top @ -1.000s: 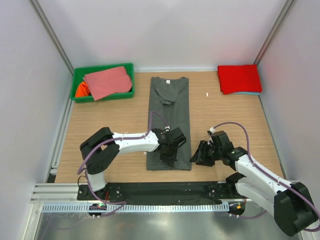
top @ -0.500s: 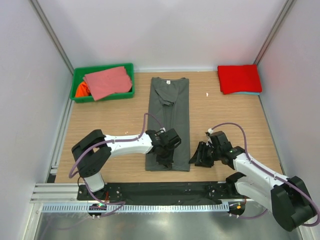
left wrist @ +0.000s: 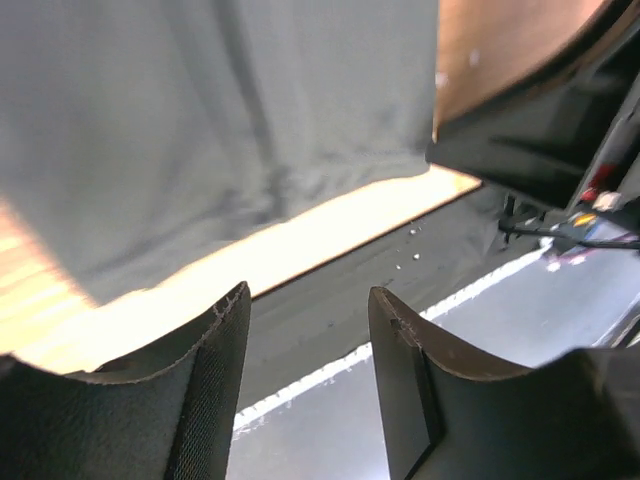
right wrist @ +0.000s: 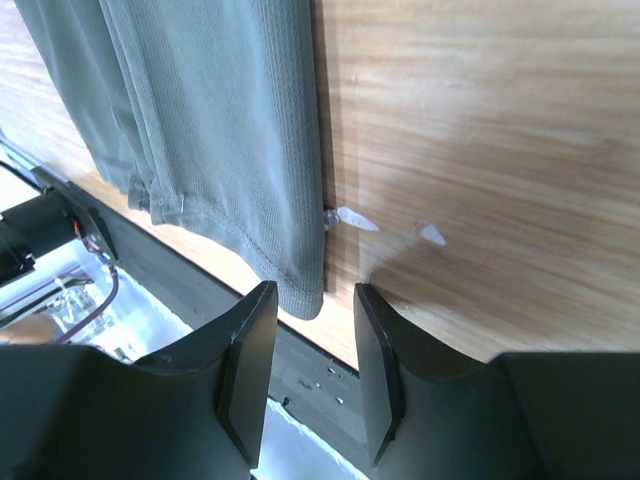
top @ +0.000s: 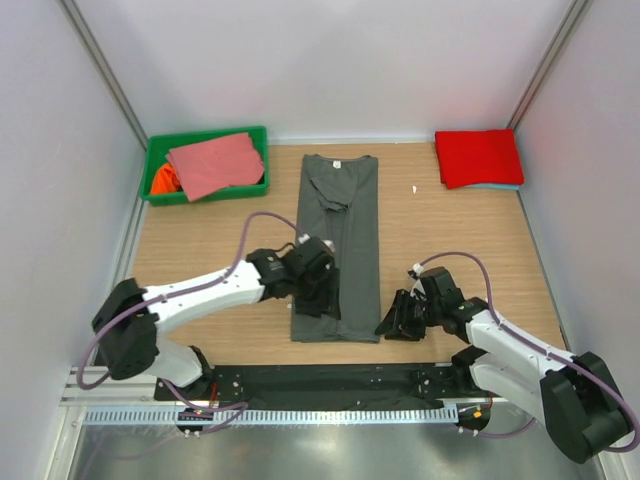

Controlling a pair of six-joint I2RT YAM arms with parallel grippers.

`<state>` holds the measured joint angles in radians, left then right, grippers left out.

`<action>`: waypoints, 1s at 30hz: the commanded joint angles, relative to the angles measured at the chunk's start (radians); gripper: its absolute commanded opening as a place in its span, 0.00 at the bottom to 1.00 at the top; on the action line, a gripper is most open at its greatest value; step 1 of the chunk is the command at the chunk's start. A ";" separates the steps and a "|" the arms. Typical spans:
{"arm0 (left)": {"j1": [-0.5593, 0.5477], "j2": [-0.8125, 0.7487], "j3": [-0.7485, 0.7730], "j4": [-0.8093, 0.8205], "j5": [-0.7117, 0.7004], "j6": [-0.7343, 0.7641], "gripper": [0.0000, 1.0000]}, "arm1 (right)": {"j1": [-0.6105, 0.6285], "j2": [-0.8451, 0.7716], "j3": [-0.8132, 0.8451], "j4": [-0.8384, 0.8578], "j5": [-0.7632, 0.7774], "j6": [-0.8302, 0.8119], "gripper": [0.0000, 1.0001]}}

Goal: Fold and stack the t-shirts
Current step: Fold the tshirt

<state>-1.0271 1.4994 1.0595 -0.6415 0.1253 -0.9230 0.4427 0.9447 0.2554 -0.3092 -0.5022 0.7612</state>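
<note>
A dark grey t-shirt (top: 345,230) lies folded into a long strip down the middle of the table, its white neck label at the far end. My left gripper (top: 318,298) hovers over the strip's near left part; in the left wrist view it (left wrist: 310,300) stands open and empty, the shirt's hem (left wrist: 210,150) ahead of it. My right gripper (top: 392,323) sits at the strip's near right corner. It (right wrist: 315,293) is open, and the shirt's corner (right wrist: 298,285) lies just at the gap, ungripped. A folded red t-shirt (top: 478,157) rests on a light-blue one (top: 503,186) at the back right.
A green bin (top: 158,152) at the back left holds a salmon-pink shirt (top: 215,163) and an orange one (top: 163,180). The table's near edge and a black rail (top: 320,378) run just below the grey shirt. White walls close in both sides.
My left gripper has opened, letting go of the grey shirt, and drawn back to the left as its arm swung outward. The right gripper has crept toward the shirt's near corner.
</note>
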 commanded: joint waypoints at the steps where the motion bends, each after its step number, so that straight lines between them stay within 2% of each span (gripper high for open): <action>1: 0.102 -0.125 -0.079 -0.073 0.013 0.049 0.53 | 0.014 -0.006 -0.030 0.005 -0.010 0.033 0.43; 5: 0.257 -0.214 -0.211 -0.113 0.055 0.098 0.53 | 0.016 0.023 -0.056 0.062 -0.012 0.070 0.41; 11: 0.378 -0.286 -0.334 -0.077 0.155 0.069 0.58 | 0.017 0.043 -0.068 0.105 0.018 0.110 0.37; 19: 0.401 -0.281 -0.437 0.020 0.214 -0.011 0.64 | 0.019 0.092 -0.097 0.156 -0.006 0.116 0.29; 24: 0.401 -0.248 -0.509 0.130 0.261 -0.066 0.64 | 0.019 0.089 -0.096 0.156 -0.006 0.112 0.13; 30: 0.401 -0.199 -0.569 0.258 0.298 -0.143 0.65 | 0.019 0.069 -0.096 0.153 -0.006 0.107 0.07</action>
<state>-0.6304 1.2755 0.5217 -0.5030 0.4023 -1.0138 0.4564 1.0225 0.1799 -0.1265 -0.5560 0.8890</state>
